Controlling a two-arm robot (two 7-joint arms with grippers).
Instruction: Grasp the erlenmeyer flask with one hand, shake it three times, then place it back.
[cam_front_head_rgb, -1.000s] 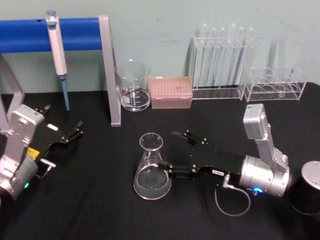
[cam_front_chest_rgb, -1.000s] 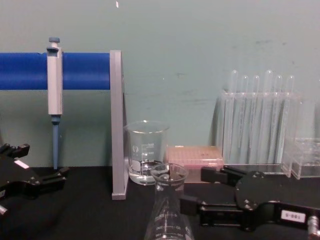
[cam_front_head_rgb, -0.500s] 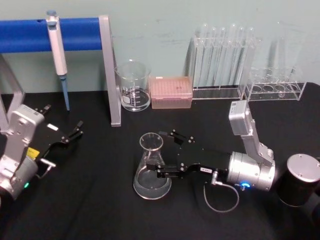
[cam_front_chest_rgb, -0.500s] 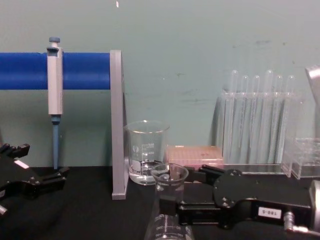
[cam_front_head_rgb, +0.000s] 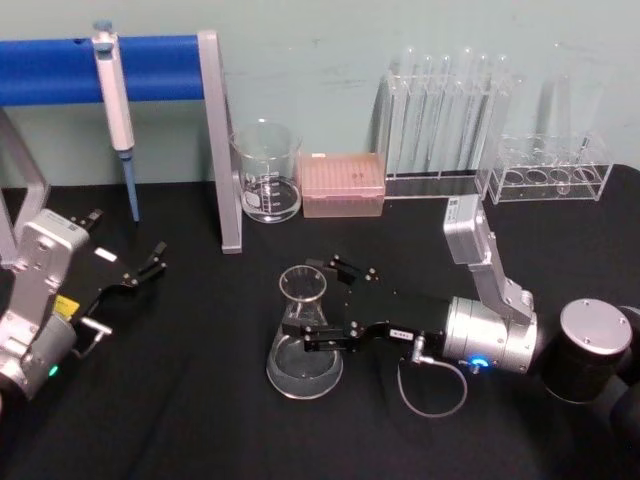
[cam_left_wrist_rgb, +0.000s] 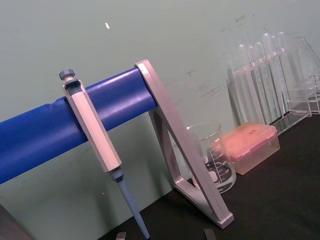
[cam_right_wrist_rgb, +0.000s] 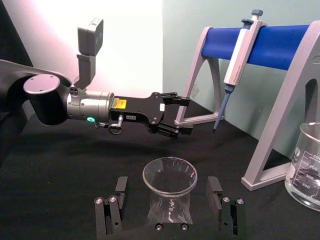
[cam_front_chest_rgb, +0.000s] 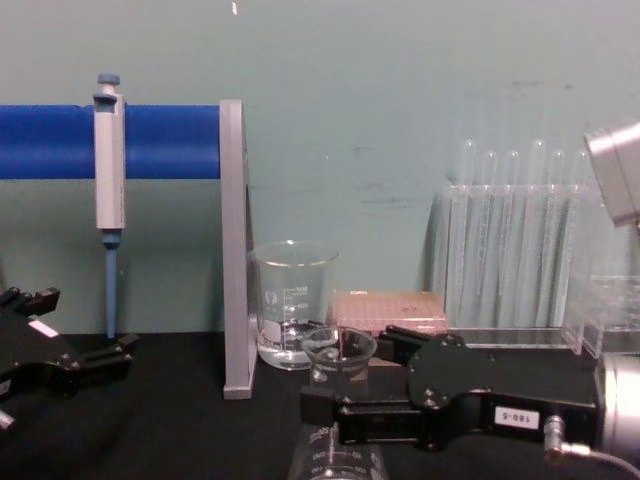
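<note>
Right claw (cam_front_head_rgb: 302, 300) straddles the neck of the erlenmeyer flask (cam_front_head_rgb: 300, 368), 1 finger each side with gaps showing: released, no grip yet. The narrow neck looks like the secure hold for shaking. Flask stands upright mid-table (cam_front_head_rgb: 200, 420). Left claw (cam_front_head_rgb: 140, 272) is parked at left, spread.

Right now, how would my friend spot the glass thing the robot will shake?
Look at the middle of the black table, between the open fingers of the right gripper; the left gripper rests far left. The flask is cone-shaped with a narrow neck, unlike the straight-sided beaker behind it.
</note>
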